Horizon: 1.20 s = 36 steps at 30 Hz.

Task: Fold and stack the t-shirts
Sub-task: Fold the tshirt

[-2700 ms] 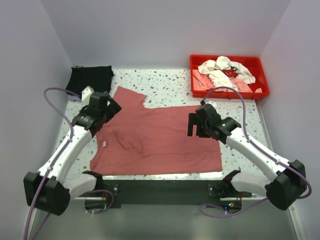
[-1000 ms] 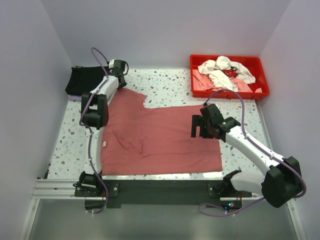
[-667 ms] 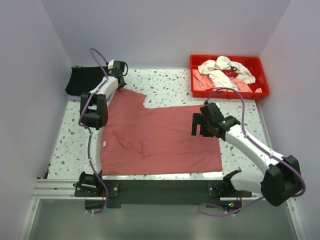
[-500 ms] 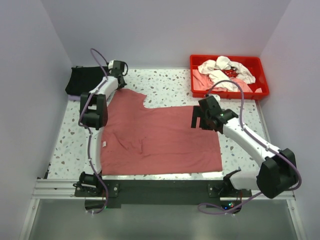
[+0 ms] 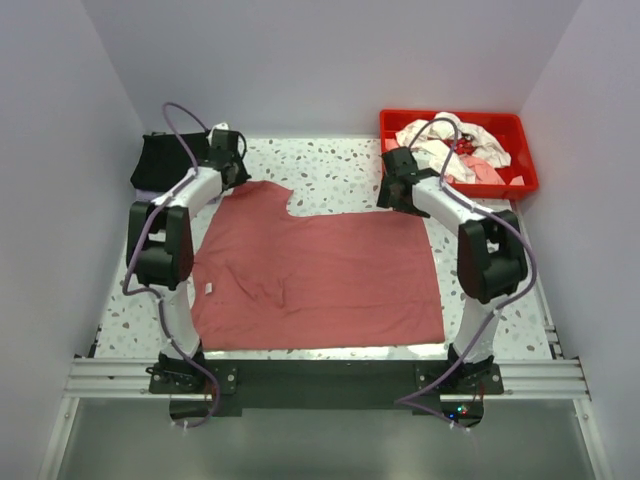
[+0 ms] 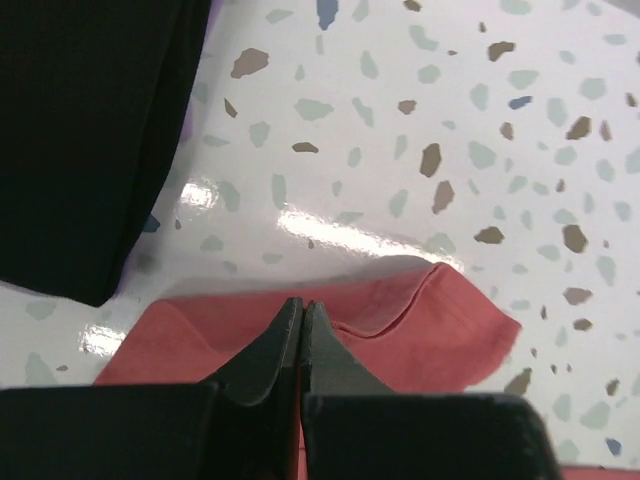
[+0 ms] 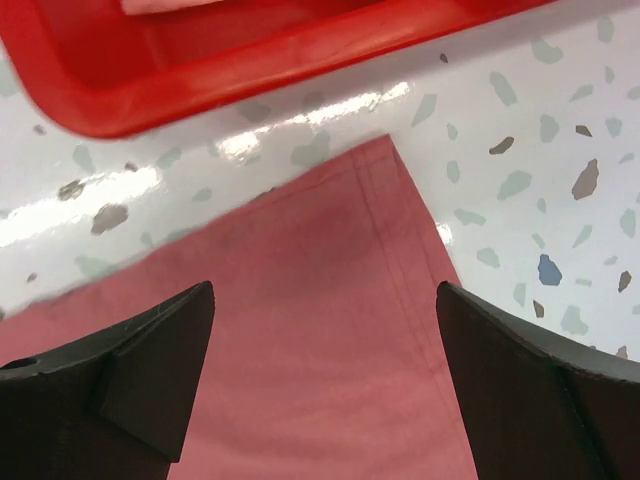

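The brick-red t-shirt (image 5: 320, 265) lies spread flat on the speckled surface (image 5: 335, 170). The left fingers (image 6: 265, 355) are pressed together, tips on its far left sleeve beside the folded black t-shirt (image 6: 80, 130); whether they pinch cloth I cannot tell. The right fingers (image 7: 150, 350) stand wide apart, holding nothing, above the shirt's far right corner, near the red tray (image 7: 200, 70) of white and pink t-shirts (image 5: 445, 140).

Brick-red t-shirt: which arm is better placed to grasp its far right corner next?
The right. The open right gripper hangs over the brick-red t-shirt just by that corner, a finger on each side. The left gripper is shut at the shirt's far left end.
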Each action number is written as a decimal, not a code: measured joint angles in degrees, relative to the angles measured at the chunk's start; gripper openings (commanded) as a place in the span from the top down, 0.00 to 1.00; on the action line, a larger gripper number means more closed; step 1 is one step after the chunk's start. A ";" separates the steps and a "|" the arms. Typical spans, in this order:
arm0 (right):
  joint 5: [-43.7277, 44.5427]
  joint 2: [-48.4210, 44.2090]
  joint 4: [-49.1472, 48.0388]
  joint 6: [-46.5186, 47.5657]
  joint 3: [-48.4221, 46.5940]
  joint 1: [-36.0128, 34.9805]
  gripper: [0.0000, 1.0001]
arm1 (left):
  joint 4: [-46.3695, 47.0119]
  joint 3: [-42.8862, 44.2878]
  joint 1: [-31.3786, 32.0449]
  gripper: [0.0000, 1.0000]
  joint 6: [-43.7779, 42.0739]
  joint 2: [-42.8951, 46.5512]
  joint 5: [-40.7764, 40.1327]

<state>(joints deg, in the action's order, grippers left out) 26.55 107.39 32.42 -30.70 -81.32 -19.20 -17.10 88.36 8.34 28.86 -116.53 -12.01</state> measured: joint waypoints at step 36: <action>10.01 14.78 -1.62 -6.45 -7.26 1.79 0.54 | 6.05 -17.05 0.42 1.00 -0.57 16.92 5.62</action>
<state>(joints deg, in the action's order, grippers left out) 36.56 122.17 30.81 -37.15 -88.58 -17.41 -11.05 71.31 8.75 28.29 -99.61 -6.39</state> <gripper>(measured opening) 0.510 0.019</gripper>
